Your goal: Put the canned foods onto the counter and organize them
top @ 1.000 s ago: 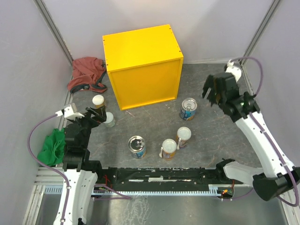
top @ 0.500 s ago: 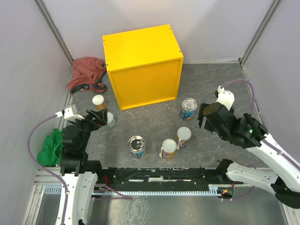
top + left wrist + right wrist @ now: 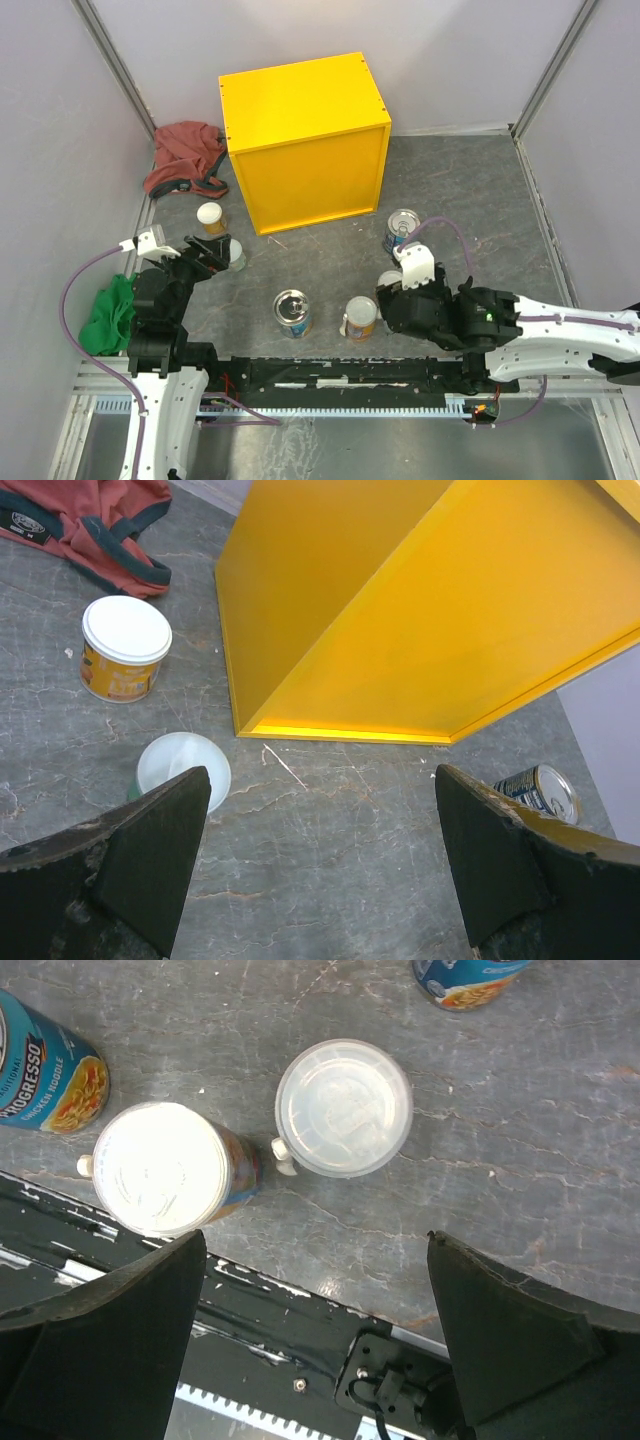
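Top external, counter [image 3: 300, 140]: yellow box, 12 o'clock on the table.
Left gripper [image 3: 320, 780]: released, jaws wide, empty.
Left side cans: clear-lid can [image 3: 183, 768] by its left finger; short white-lid can [image 3: 125, 660] at 10 o'clock.
Right gripper [image 3: 315, 1245]: released, jaws wide, empty.
Ahead of it: frosted-lid can [image 3: 343, 1108] at 12 o'clock, orange can [image 3: 160, 1168] at 10 o'clock.
Blue tins: near tin [image 3: 293, 311] at 6 o'clock of the counter; far tin [image 3: 402, 232] at its 4 o'clock.
Placement: six cans on the table.

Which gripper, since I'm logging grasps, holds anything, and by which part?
Neither: the left gripper and the right gripper both stand open and empty.
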{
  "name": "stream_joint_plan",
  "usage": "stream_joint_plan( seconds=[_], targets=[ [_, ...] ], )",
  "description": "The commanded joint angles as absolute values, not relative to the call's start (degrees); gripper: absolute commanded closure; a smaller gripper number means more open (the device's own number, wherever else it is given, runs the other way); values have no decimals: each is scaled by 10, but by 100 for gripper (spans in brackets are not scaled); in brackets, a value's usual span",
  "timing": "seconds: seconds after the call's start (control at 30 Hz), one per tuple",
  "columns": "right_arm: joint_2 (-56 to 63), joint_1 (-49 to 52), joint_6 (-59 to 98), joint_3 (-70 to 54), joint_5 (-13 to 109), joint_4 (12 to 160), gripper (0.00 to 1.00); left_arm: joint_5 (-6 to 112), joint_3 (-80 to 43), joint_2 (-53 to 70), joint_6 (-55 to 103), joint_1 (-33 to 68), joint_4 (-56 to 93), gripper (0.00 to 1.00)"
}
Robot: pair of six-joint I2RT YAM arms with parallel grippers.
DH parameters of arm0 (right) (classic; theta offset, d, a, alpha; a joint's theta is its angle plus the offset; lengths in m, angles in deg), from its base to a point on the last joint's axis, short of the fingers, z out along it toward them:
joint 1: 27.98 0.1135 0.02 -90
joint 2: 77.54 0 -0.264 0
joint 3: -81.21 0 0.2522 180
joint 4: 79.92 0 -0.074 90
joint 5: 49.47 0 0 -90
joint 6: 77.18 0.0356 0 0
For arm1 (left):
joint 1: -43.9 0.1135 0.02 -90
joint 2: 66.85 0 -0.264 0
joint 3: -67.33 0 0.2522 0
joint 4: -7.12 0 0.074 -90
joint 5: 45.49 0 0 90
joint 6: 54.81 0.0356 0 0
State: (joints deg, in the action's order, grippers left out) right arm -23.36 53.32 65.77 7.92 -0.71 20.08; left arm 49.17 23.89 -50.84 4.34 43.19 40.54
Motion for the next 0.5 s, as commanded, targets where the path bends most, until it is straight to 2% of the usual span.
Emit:
stream_joint_plan(
  seconds=[0.0,0.47],
  targets=[
    [-257,561,679,130,-56,268,1,502,220,-509,35,434,394,1],
    [-307,566,689,231,-105,359,0,501,216,-506,41,434,397,1]
  ],
)
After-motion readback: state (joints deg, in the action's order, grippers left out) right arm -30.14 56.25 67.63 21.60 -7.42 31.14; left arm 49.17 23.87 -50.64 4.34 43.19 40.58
